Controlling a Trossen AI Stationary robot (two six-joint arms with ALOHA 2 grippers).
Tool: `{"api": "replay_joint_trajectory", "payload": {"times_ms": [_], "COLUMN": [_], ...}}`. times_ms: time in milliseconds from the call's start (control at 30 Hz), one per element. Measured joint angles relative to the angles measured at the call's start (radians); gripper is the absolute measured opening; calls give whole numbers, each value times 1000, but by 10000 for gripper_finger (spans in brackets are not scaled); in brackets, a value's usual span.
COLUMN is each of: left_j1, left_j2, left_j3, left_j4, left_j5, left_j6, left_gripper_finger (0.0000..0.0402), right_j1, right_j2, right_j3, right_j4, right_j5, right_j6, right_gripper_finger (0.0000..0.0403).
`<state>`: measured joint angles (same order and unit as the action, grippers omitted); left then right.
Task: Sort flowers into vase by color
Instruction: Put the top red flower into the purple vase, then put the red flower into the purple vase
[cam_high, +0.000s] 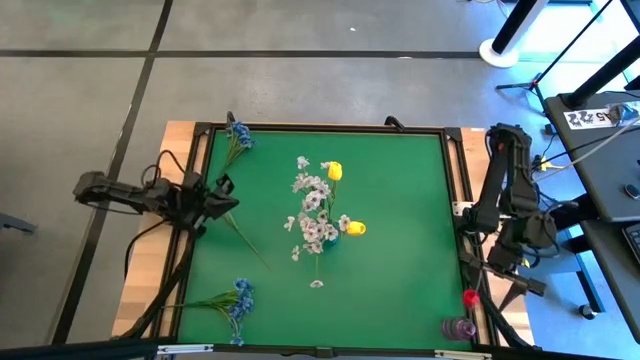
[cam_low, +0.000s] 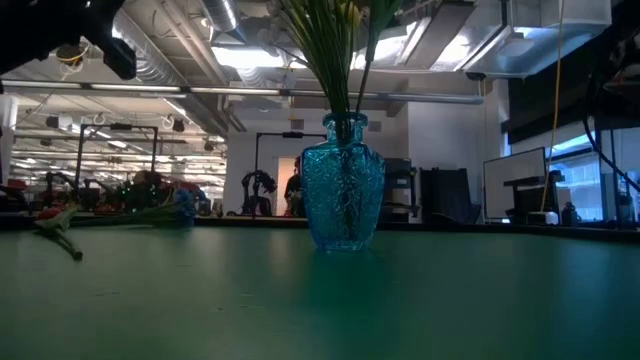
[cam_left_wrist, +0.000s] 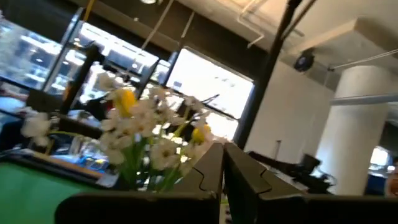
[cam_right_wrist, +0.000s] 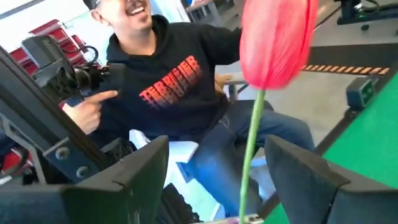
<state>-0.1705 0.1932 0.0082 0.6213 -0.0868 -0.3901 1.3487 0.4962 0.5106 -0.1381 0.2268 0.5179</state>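
A blue glass vase (cam_low: 342, 185) stands mid-table and holds white sprigs (cam_high: 315, 205) and two yellow buds (cam_high: 334, 171). These show in the left wrist view as white sprigs (cam_left_wrist: 146, 134). Blue clusters lie flat at the far left corner (cam_high: 238, 133) and the near left (cam_high: 235, 298). My left gripper (cam_high: 232, 200) is shut at the table's left edge, with a thin green stem (cam_high: 248, 243) running out from under it. My right gripper (cam_right_wrist: 217, 171) is open by the right edge. The red bud (cam_right_wrist: 277, 43) rises on its stem (cam_right_wrist: 249, 155) between the fingers, its foot hidden. My left gripper (cam_left_wrist: 222, 171) has its fingers closed together, pointing level toward the vase. In the high view the stem starts beneath it, but the gripper hides that spot. I cannot tell whether it touches the stem.
A small purple vase (cam_high: 458, 328) stands at the near right corner, close to the red bud (cam_high: 470, 297). A raised black frame (cam_high: 320, 128) borders the mat. A seated person (cam_right_wrist: 168, 93) is beyond the near edge.
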Motion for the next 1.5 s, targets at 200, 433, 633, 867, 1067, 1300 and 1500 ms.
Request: {"api": "replay_joint_trajectory", "payload": {"times_ms": [200, 433, 633, 867, 1067, 1300, 1500], "left_j1": [-44, -42, -40, -43, -88, -90, -62], "left_j2": [278, 507, 556, 686, 811, 920, 962], "left_j3": [0, 20, 272, 579, 582, 581, 580], "left_j4": [171, 121, -559, -1389, -1504, -1598, -1642], "left_j5": [-13, -229, -351, -449, -422, -372, -348], "left_j6": [0, -272, -462, -947, -1206, -1406, -1548], "left_gripper_finger": [10, 8, 1, 1, 0, 38, 117], "right_j1": [-1, -1, -1, -1, -1, -1, -1], "right_j2": [-119, -195, -176, -174, -171, -171, -171], "right_j3": [0, 75, 166, 180, 180, 180, 180], "right_j4": [-129, -269, -375, -392, -438, -448, -477], "right_j5": [121, 282, 406, 519, 575, 575, 574], "right_j6": [-4, -6, -64, -187, -212, -211, -179], "right_gripper_finger": [266, 266, 266, 266, 266, 266, 266]}}
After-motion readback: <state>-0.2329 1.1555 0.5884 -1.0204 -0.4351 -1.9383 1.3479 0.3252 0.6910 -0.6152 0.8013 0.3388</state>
